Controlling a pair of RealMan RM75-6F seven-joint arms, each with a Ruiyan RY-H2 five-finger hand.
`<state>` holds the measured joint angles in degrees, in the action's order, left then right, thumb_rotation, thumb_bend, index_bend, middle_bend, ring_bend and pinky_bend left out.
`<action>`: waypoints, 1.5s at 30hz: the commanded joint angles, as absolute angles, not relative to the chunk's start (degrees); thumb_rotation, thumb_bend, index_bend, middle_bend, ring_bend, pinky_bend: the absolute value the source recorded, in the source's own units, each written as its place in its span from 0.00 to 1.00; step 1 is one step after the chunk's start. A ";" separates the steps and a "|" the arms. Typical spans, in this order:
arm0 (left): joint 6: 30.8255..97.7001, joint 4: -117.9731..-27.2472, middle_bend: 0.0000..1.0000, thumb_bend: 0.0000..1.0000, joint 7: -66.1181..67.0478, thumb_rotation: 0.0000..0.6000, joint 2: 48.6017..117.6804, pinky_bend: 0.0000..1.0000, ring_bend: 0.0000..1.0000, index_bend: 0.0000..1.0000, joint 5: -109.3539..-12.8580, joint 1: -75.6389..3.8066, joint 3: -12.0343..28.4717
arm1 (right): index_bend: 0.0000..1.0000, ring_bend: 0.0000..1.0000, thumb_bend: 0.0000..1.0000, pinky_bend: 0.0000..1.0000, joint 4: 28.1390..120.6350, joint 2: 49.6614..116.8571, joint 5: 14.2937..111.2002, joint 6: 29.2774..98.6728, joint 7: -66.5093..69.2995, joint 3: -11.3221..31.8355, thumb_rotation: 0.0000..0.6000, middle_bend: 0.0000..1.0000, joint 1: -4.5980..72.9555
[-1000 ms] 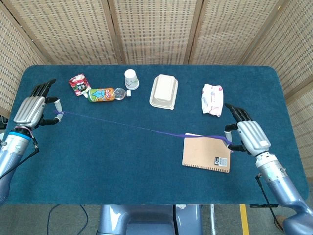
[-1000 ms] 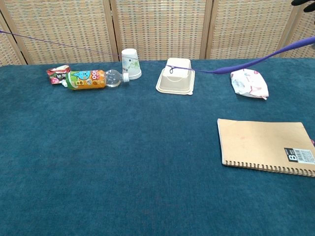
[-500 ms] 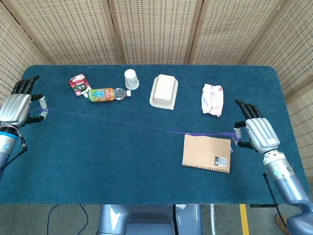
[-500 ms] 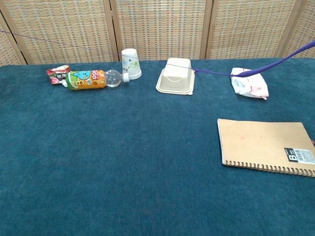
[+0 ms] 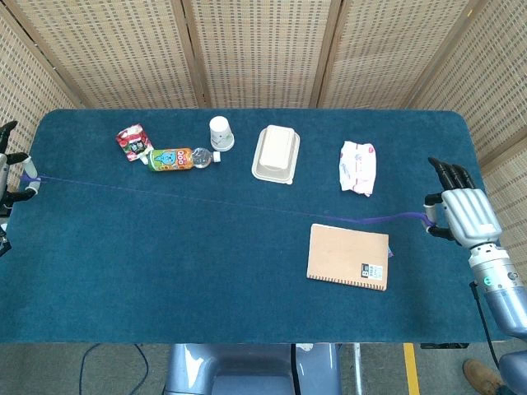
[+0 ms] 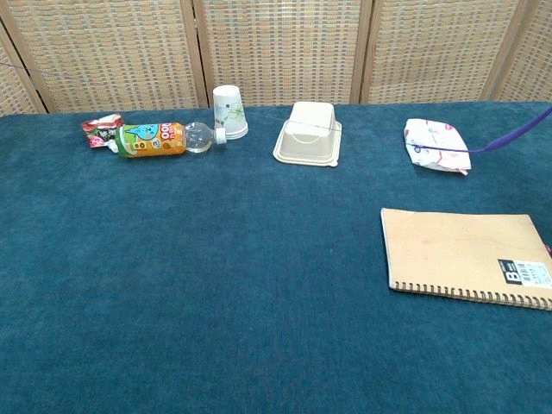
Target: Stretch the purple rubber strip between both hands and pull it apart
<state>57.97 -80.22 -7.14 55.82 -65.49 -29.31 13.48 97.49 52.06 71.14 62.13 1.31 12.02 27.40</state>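
- Both hands are now seen drawn much further apart than a second ago, out to opposite ends of the table (image 5: 247, 280).
- Purple rubber strip (image 5: 206, 202) is stretched thin above the table, across its whole width.
- One end is pinched in the fingers (image 5: 26, 174) of the left hand (image 5: 10, 177), which is cut off by the frame edge.
- Other end is gripped by the right hand (image 5: 463, 216), just right of the notebook (image 5: 348, 257).
- Bottle (image 5: 177, 158), paper cup (image 5: 220, 132), lidded box (image 5: 276, 153) and wipes pack (image 5: 358, 167) are lined along the far side.
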 commanded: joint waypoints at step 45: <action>62.72 -74.29 0.00 0.73 -15.44 1.00 54.75 0.00 0.00 0.78 -71.49 -22.98 11.76 | 0.81 0.00 0.52 0.00 94.76 47.74 75.47 71.07 -1.16 13.75 1.00 0.02 23.48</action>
